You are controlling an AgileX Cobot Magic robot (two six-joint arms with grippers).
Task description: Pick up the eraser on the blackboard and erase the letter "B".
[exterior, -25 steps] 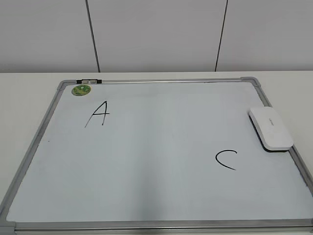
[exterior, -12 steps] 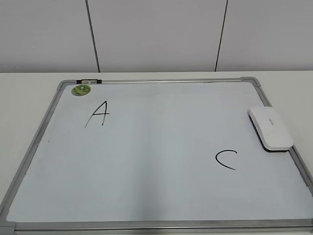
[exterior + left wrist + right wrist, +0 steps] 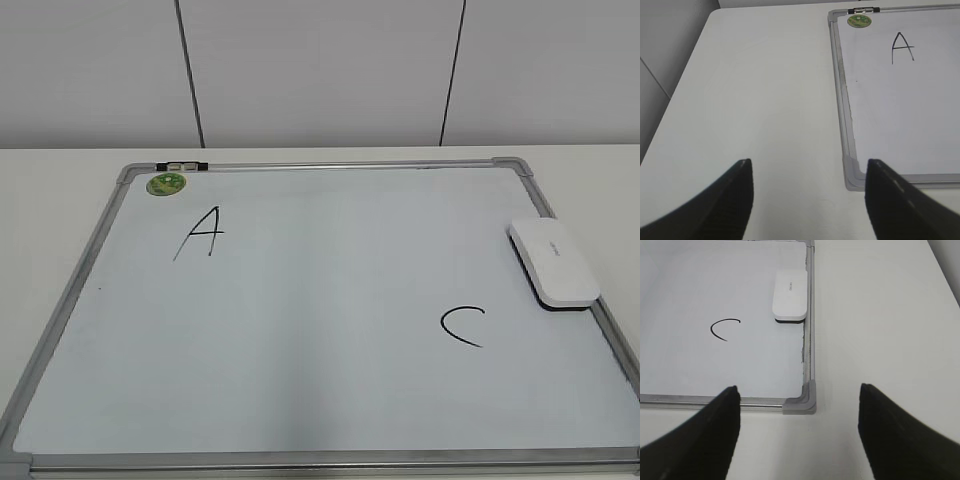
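Note:
The white eraser (image 3: pixel 553 262) lies on the blackboard (image 3: pixel 320 330) at its right edge; it also shows in the right wrist view (image 3: pixel 790 294). No letter "B" shows on the board; I see only a black "A" (image 3: pixel 201 232) and a black "C" (image 3: pixel 461 326). My left gripper (image 3: pixel 807 167) is open and empty over the table, beside the board's near left corner (image 3: pixel 852 175). My right gripper (image 3: pixel 799 392) is open and empty above the board's near right corner (image 3: pixel 802 402). Neither gripper shows in the exterior view.
A small round green sticker (image 3: pixel 166 184) and a black-and-silver clip (image 3: pixel 181 165) sit at the board's far left corner. The white table (image 3: pixel 765 90) extends left of the board and right of it (image 3: pixel 880 315). A panelled wall stands behind.

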